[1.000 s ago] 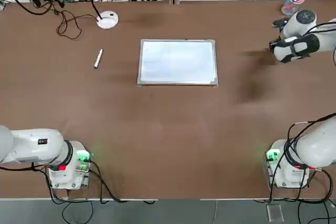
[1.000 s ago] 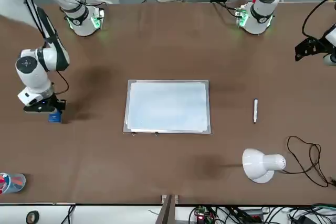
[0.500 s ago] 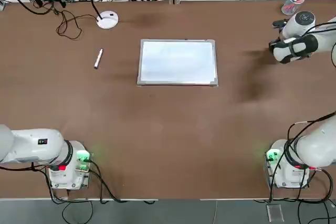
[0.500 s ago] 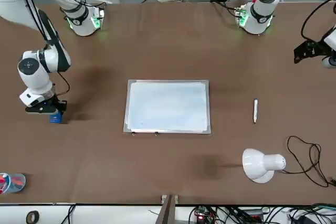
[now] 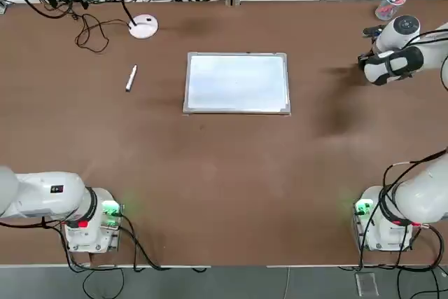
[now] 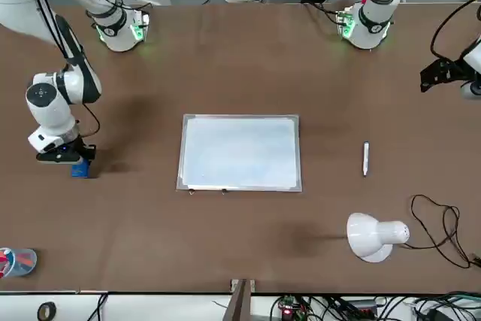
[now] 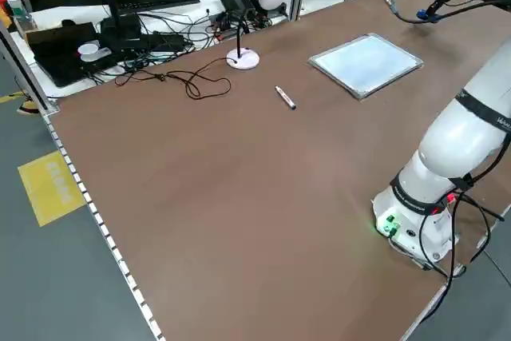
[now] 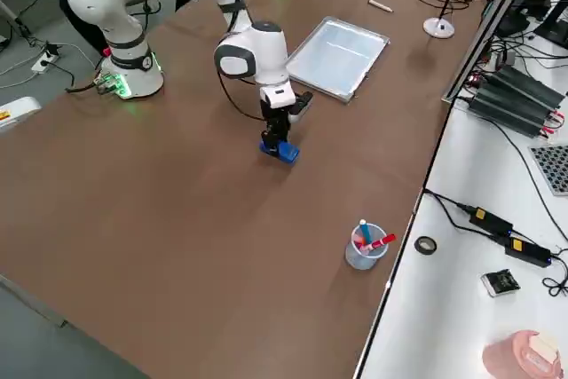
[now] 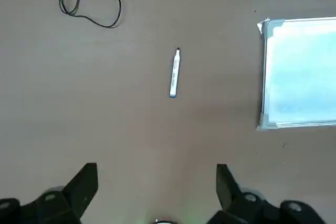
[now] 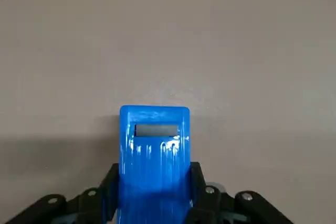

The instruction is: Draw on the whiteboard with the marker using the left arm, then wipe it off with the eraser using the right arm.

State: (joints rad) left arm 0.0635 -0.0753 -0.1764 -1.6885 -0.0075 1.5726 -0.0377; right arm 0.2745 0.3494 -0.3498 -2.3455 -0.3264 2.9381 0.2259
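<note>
Hasn't budged: my right gripper (image 10: 154, 174) stayed put, fingers clenching the eraser (image 8: 280, 152) far right. Left gripper (image 9: 157, 174) waits open at left; marker (image 5: 131, 78) lies left of the whiteboard (image 5: 236, 83).

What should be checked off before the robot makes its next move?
Marker lying within reach of a fresh grasp: ok, loose on the table.
Left gripper open and empty: ok, over the table.
Right gripper holding the eraser: ok, clamped beside the whiteboard.
Whiteboard flat and uncovered: ok.
Drawing on the board, ready for wiping: not ok, none visible.
Marker has ink: cannot tell.
</note>
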